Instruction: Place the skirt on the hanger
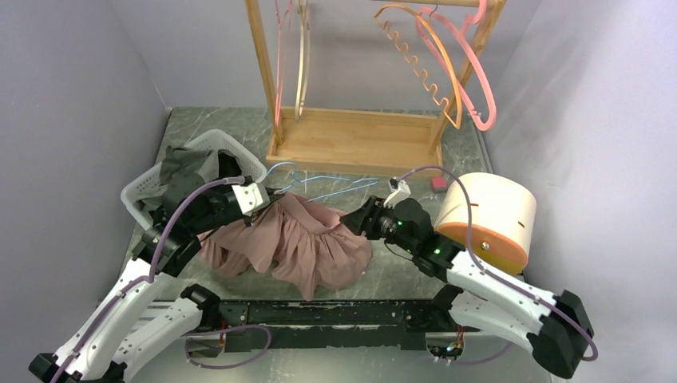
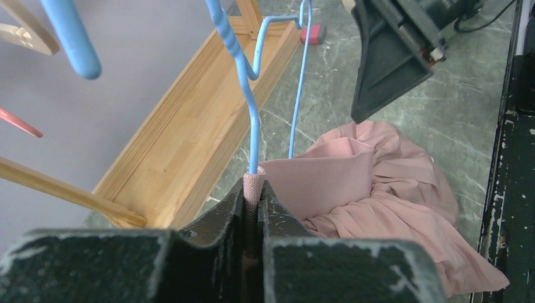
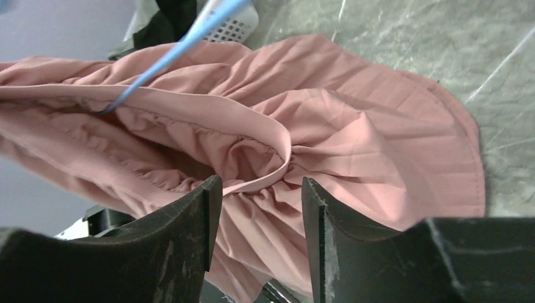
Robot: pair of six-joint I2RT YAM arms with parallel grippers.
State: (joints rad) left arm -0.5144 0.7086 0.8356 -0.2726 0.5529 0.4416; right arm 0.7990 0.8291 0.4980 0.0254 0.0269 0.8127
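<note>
Both grippers I see: left gripper (image 2: 252,197) pinches the skirt (image 2: 391,189), the blue hanger (image 2: 257,126) tip hidden inside; right gripper (image 3: 262,184) fingers stand apart around a fold.

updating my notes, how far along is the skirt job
Done: the shut left gripper pins the skirt by its waistband to one end of the hanger. In hand: the open right gripper straddles a waistband fold, not gripping. Left: get that side onto the hanger; the skirt lies heaped on the table.
</note>
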